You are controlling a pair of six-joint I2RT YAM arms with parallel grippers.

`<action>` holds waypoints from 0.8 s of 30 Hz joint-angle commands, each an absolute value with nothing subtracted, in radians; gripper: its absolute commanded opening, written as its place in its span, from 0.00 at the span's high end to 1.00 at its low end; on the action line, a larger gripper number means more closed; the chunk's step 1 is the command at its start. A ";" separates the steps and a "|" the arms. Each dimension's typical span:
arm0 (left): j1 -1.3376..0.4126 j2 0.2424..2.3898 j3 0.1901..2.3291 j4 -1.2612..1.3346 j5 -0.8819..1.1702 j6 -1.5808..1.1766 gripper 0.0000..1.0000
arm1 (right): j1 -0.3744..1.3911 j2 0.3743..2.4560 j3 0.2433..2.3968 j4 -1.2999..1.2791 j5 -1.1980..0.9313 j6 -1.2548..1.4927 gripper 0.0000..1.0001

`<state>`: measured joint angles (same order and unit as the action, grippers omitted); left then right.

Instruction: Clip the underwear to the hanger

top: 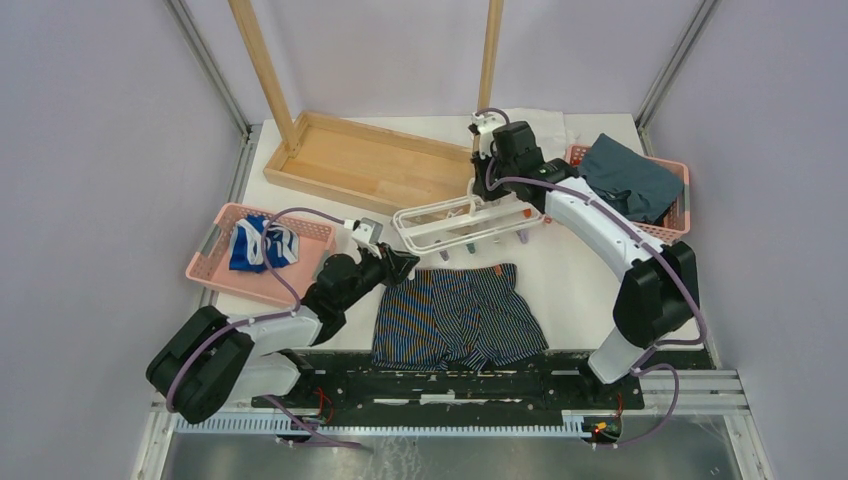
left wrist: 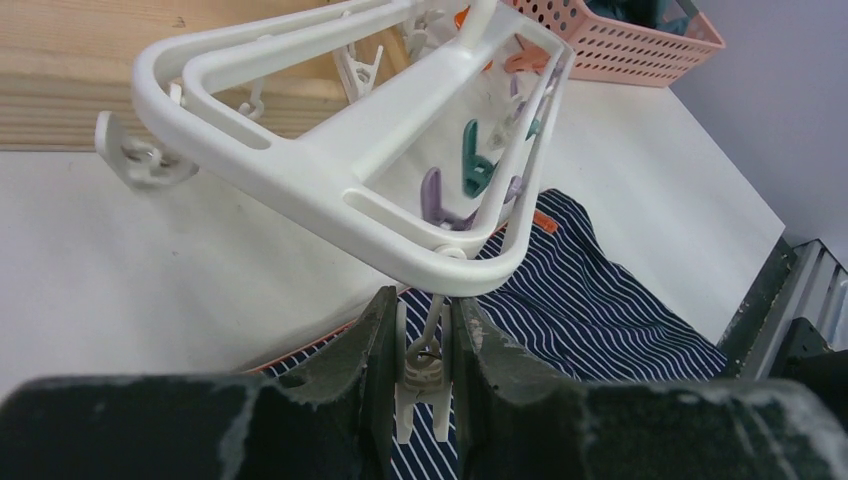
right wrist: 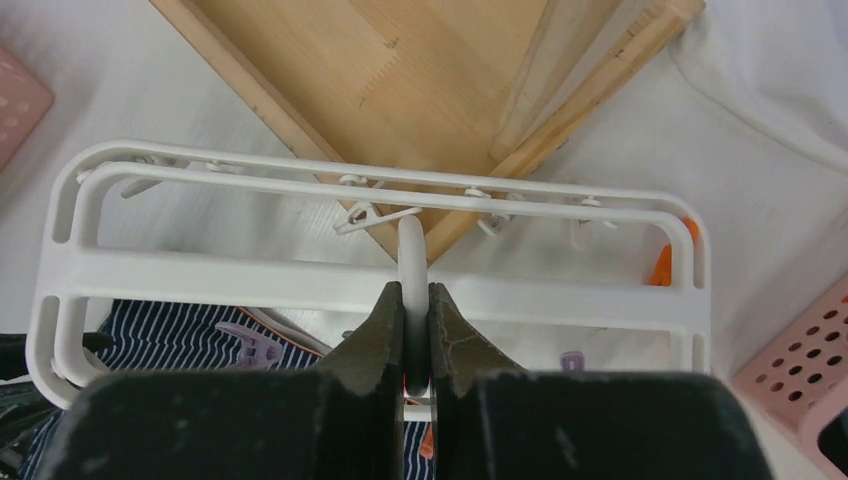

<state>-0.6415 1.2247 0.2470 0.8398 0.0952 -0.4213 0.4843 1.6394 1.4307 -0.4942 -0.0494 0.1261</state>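
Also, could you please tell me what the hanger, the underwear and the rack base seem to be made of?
The hanger: likely moulded plastic, white, smooth with a slight sheen.
The underwear: soft cloth, matte, striped, lying in shallow folds; weave or knit unclear.
The rack base: pale wood, visible grain, seemingly unvarnished.

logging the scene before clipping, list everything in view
navy pinstriped boxer underwear: 1, navy with orange trim, flat at table front
white plastic drying hanger: 1, white, held above the table
clothespin clips: several, purple teal orange white, hanging from hanger
pink plastic baskets: 2, pink, table left and right
blue-and-white garment: 1, blue and white, left basket
teal cloth: 1, teal, right basket
wooden rack: 1, light wood, table back
white table: 1, white, under everything
left gripper: 1, black, shut on white clip
right gripper: 1, black, shut on hanger's hook
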 commanded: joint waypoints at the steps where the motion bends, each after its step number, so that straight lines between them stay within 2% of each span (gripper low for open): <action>1: -0.635 1.188 0.276 0.883 0.067 -0.388 0.97 | 0.485 1.656 1.508 -0.361 -0.085 0.110 0.80; 5: -0.632 1.183 0.277 0.871 0.039 -0.390 0.97 | 0.484 1.605 1.452 -0.326 -0.076 0.127 0.56; 10: -0.627 1.210 0.311 0.829 0.032 -0.391 0.97 | 0.479 1.466 1.375 -0.300 -0.056 0.127 0.43; 16: -0.626 1.236 0.338 0.803 0.025 -0.380 0.97 | 0.478 1.229 1.212 -0.287 -0.092 0.155 0.38; 20: -0.626 1.230 0.348 0.768 0.029 -0.363 0.97 | 0.486 1.102 1.079 -0.308 -0.118 0.272 0.35; 24: -0.626 1.234 0.342 0.777 -0.008 -0.354 0.97 | 0.587 0.995 0.933 -0.352 0.032 0.375 0.35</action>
